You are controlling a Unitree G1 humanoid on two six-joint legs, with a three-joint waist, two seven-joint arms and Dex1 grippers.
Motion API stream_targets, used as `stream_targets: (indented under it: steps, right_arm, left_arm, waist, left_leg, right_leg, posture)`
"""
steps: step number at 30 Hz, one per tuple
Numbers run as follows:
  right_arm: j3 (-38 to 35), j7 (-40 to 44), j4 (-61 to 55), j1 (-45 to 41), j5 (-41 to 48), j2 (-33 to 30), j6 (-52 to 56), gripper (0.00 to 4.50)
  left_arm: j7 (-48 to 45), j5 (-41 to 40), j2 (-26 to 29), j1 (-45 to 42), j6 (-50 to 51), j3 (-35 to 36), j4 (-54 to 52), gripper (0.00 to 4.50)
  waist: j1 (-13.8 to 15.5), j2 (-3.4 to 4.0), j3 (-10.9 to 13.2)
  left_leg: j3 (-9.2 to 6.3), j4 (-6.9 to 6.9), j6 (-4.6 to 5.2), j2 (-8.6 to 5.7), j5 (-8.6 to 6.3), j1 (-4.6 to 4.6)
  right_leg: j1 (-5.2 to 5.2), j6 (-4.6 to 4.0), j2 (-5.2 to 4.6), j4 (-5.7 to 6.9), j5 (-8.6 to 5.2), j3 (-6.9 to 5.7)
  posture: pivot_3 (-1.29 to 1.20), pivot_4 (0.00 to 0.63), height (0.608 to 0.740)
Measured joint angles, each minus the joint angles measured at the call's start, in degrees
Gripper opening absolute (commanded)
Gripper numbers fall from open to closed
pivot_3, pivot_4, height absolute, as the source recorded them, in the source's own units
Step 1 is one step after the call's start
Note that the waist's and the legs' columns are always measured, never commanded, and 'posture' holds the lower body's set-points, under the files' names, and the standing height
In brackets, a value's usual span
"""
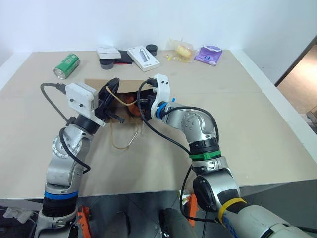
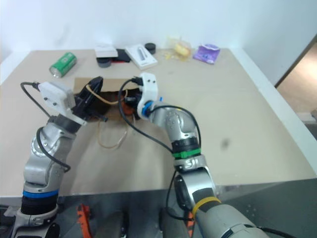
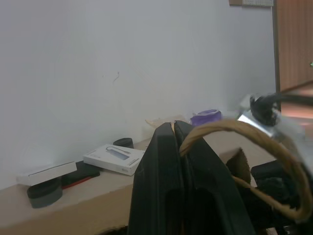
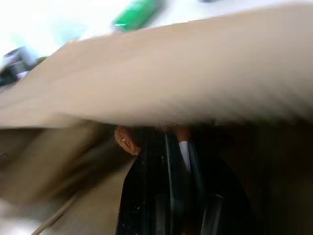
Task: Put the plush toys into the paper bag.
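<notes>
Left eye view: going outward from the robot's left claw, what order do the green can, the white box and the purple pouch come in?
1. Green can, back left, nearest the left claw.
2. White box, back middle.
3. Purple pouch, back right, farthest.

A green can (image 1: pixel 66 66) lies on the table (image 1: pixel 247 129); white boxes (image 1: pixel 143 58), a clear packet (image 1: pixel 181 50) and a purple pouch (image 1: pixel 208 54) sit along its far edge
</notes>
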Motion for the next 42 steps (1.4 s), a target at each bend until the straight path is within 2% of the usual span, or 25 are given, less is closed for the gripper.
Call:
stream_targets:
  steps: [7,11,16,21,27,30,34,39,40,41,42]
  right_arm:
    - [-2.7,-5.3,1.9,0.2,-2.5,1.2,-2.4,0.02]
    - [-1.0,-3.2,-1.1,1.5,-2.7,0.7,-2.1,1.83]
    - [3.4,3.2,-11.5,4.2,-1.3,-2.6,2.3,4.44]
    - [5.2,10.0,-21.1,7.1,1.8,-10.6,8.3,4.49]
    - [4.0,24.3,-33.2,12.5,8.3,-26.7,9.9,4.49]
    - [2.4,25.1,-30.6,13.8,6.0,-32.8,8.5,4.49]
    - [6.8,23.3,-20.8,16.8,-4.3,-39.7,3.3,4.49]
    - [9.2,24.3,-14.4,18.7,-8.2,-37.7,-0.6,4.49]
    - [9.4,24.5,-13.7,18.5,-8.7,-36.9,-1.5,3.95]
    - [9.5,24.5,-13.2,18.4,-9.0,-36.4,-2.0,3.71]
    - [9.5,24.5,-12.7,18.2,-9.3,-35.8,-2.6,3.19]
  left_arm:
    - [1.1,-0.2,0.0,0.0,1.3,0.1,-0.4,0.0]
    - [1.1,-0.3,0.0,0.0,1.3,0.1,-0.4,0.0]
    - [1.3,-1.3,-0.1,-0.4,2.4,0.3,-0.3,0.0]
    - [2.2,-2.9,-0.5,-1.3,4.3,2.0,0.0,0.0]
    - [2.4,-4.6,-0.7,-2.9,6.0,3.0,0.9,0.0]
    - [2.4,-4.9,-0.7,-3.8,6.2,3.9,1.7,0.0]
    - [2.3,-5.1,-0.7,-4.7,6.4,4.2,2.5,0.0]
    - [2.1,-5.2,-0.8,-5.4,6.4,4.3,3.6,0.0]
    - [2.0,-5.3,-0.8,-5.9,6.4,4.3,3.9,0.0]
    - [2.0,-5.3,-0.8,-6.2,6.4,4.3,4.1,0.0]
    - [2.0,-5.5,-0.8,-6.5,6.4,4.4,4.3,0.0]
  waist:
    - [0.0,0.0,0.0]
    - [0.0,0.0,0.0]
    - [0.0,0.0,0.0]
    - [0.1,0.0,0.0]
    - [0.1,0.0,0.0]
    - [0.0,0.0,0.0]
    - [0.0,0.0,0.0]
    - [-0.3,0.05,0.0]
    - [-0.3,0.05,0.0]
    - [-0.2,0.05,0.0]
    - [-0.1,0.06,0.0]
  left_leg:
    - [-0.15,0.01,0.0,0.0,0.0,-0.04]
    - [-0.2,0.01,0.0,0.0,0.0,-0.06]
    - [-0.38,0.02,0.0,0.0,0.0,-0.16]
    - [-0.49,0.16,0.0,-0.02,0.0,-0.24]
    - [-0.6,0.26,0.0,-0.03,0.0,-0.27]
    - [-0.57,0.41,0.01,-0.03,0.0,-0.26]
    - [-0.55,0.52,0.07,-0.04,0.04,-0.23]
    - [-0.47,0.53,0.08,0.01,0.05,-0.21]
    - [-0.51,0.54,0.08,0.01,0.05,-0.21]
    - [-0.51,0.55,0.09,0.01,0.05,-0.21]
    - [-0.51,0.58,0.09,0.01,0.06,-0.21]
  right_leg:
    - [0.01,-0.02,0.01,0.0,0.01,-0.12]
    - [0.0,-0.02,0.02,0.0,0.0,-0.15]
    - [-0.01,-0.02,0.01,-0.01,-0.01,-0.28]
    - [0.02,-0.01,0.0,0.0,-0.01,-0.37]
    - [0.07,0.31,0.0,0.0,-0.21,-0.45]
    - [0.08,0.29,0.02,0.01,-0.18,-0.41]
    - [0.13,0.26,0.03,0.03,-0.13,-0.38]
    - [0.08,0.29,0.13,0.05,-0.02,-0.25]
    - [0.1,0.29,0.13,0.05,-0.02,-0.28]
    - [0.1,0.29,0.13,0.06,-0.01,-0.29]
    - [0.12,0.3,0.12,0.06,0.0,-0.29]
  posture:
    - [0.0,0.15,0.74]
    - [0.0,0.15,0.74]
    - [0.0,0.15,0.74]
    - [0.0,0.15,0.74]
    - [0.0,0.15,0.74]
    - [0.0,0.15,0.74]
    - [0.0,0.15,0.74]
    - [0.0,0.15,0.74]
    - [0.0,0.15,0.74]
    - [0.0,0.15,0.74]
    - [0.0,0.15,0.74]
